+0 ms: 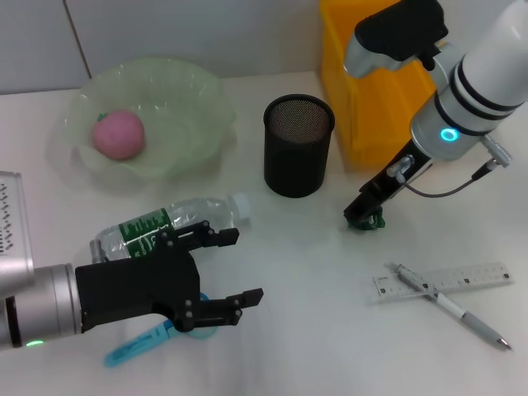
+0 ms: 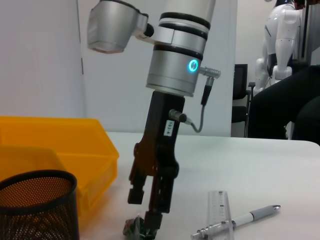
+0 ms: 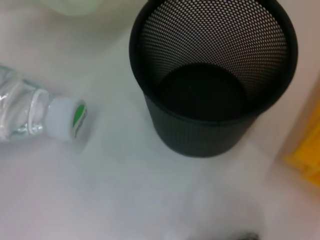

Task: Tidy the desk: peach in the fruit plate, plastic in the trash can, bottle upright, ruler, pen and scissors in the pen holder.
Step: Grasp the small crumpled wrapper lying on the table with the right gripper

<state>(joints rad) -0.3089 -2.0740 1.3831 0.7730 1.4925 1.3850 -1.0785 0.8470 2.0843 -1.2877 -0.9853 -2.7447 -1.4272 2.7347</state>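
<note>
green crumpled plastic (image 1: 369,221) sits under the open right tool (image 1: 363,216) at 4 o'clock of the mesh pen holder (image 1: 298,147); left tool (image 1: 232,267) gapes empty beside the fallen water bottle (image 1: 165,227).

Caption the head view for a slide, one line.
Right gripper open over green plastic on the table near the pen holder; left gripper open over the lying bottle.

Bright, even overhead light; soft shadows under pen holder (image 1: 299,146) & right gripper (image 1: 364,216). Right wrist view blurry, esp. nearest the cam.
</note>
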